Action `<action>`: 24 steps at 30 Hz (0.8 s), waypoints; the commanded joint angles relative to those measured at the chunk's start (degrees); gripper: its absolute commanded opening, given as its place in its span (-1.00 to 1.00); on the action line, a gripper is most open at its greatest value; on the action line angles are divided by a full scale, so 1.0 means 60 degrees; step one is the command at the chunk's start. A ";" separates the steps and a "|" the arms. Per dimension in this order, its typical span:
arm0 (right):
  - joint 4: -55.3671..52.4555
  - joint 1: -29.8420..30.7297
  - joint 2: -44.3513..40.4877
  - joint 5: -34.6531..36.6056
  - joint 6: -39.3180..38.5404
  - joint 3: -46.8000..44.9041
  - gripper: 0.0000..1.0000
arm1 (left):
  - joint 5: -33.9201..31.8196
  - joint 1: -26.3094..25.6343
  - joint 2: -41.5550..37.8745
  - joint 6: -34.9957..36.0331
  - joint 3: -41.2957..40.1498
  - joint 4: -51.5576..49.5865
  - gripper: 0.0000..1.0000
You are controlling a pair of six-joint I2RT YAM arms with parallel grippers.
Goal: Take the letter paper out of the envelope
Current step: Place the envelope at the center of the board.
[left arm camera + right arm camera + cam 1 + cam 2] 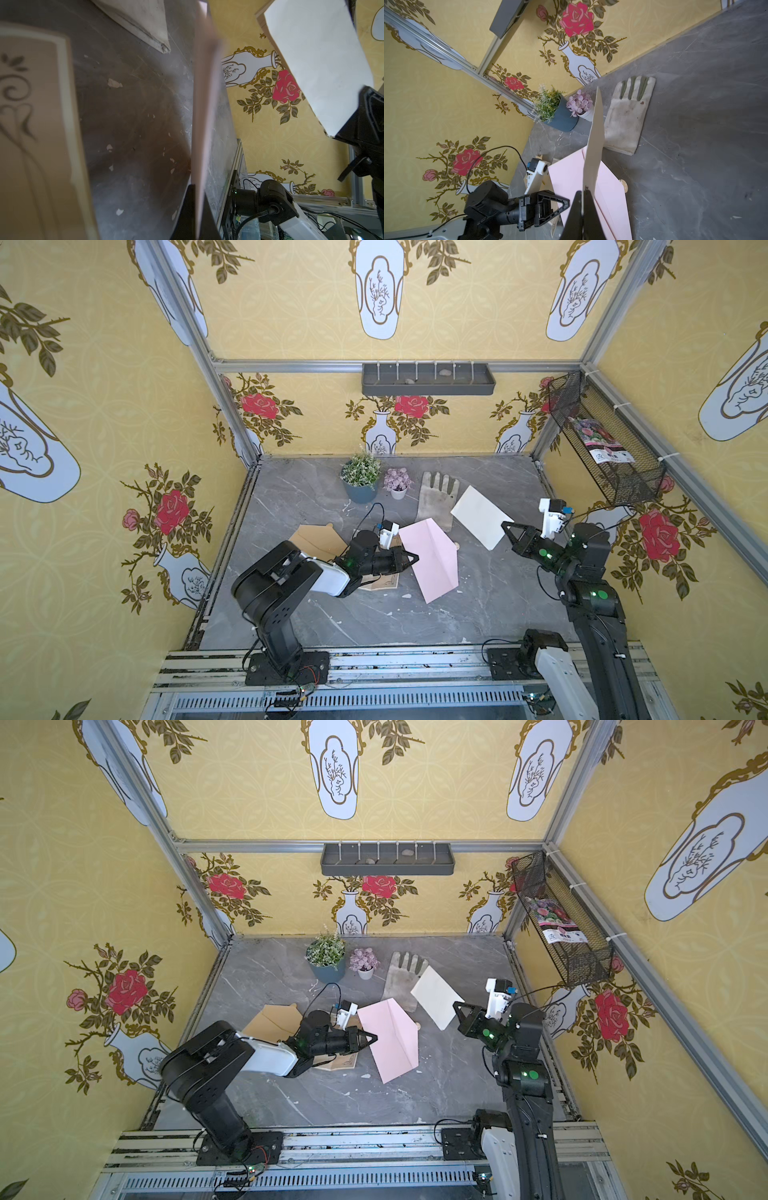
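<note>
In both top views the pink envelope (432, 560) (392, 1042) hangs tilted above the table's middle, flap open. My left gripper (415, 559) (374, 1039) is shut on its left edge. The left wrist view has the envelope (202, 124) edge-on, running out from my left gripper (198, 207). The cream letter paper (480, 516) (436, 996) is in the air to the right, apart from the envelope. My right gripper (505, 526) (456, 1006) is shut on its right corner. The right wrist view shows the letter paper (595, 135) edge-on in my right gripper (583, 199), with the envelope (571, 182) behind it.
A dirty work glove (436, 499) lies flat behind the papers. A blue plant pot (360, 479) and a small white flower pot (397, 483) stand at the back. A brown envelope (316, 539) and a patterned card (382, 583) lie under my left arm. A wire basket (602, 439) hangs on the right wall.
</note>
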 commanded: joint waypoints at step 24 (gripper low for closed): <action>0.1677 -0.4389 -0.0182 -0.6226 0.1112 -0.0979 -1.00 | -0.0510 -0.0145 0.1188 -0.0960 0.0340 0.1103 -0.37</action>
